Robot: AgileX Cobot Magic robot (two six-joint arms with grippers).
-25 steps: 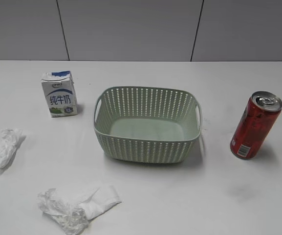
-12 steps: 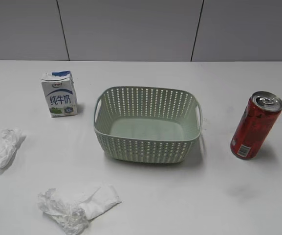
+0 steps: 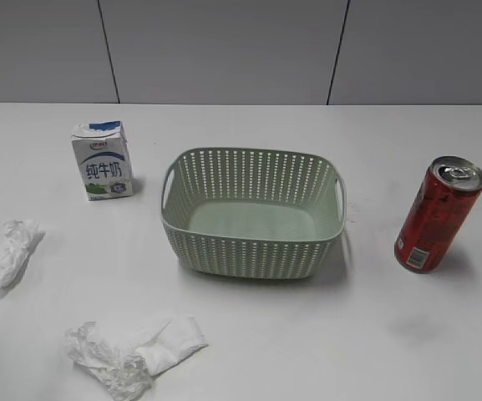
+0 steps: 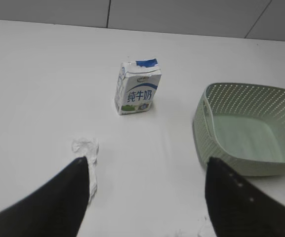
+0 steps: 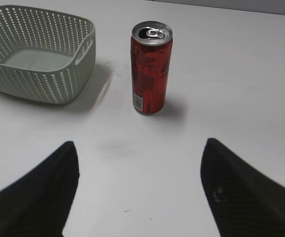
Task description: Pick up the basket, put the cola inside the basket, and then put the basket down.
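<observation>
The cola [image 5: 151,67] stands upright on the white table [image 5: 241,84], its opened silver top showing. The basket [image 5: 38,54] sits to its far left, apart from it. At the near edge, the right gripper [image 5: 140,190] has its dark fingers [image 5: 233,197] spread wide, holding nothing.

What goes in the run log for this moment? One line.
pale green slotted plastic basket: empty, on table | red aluminium cola can: upright, right | left gripper, right gripper: open

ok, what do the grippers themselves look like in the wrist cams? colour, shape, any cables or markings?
Only the fingers show. Left gripper: two matte black fingers rising from the bottom edge, broad at the base and tapering to rounded tips. Right gripper: the same, black tapered fingers with a faintly speckled surface. No cables, labels or markings visible. The exterior view shows no arm at all.
</observation>
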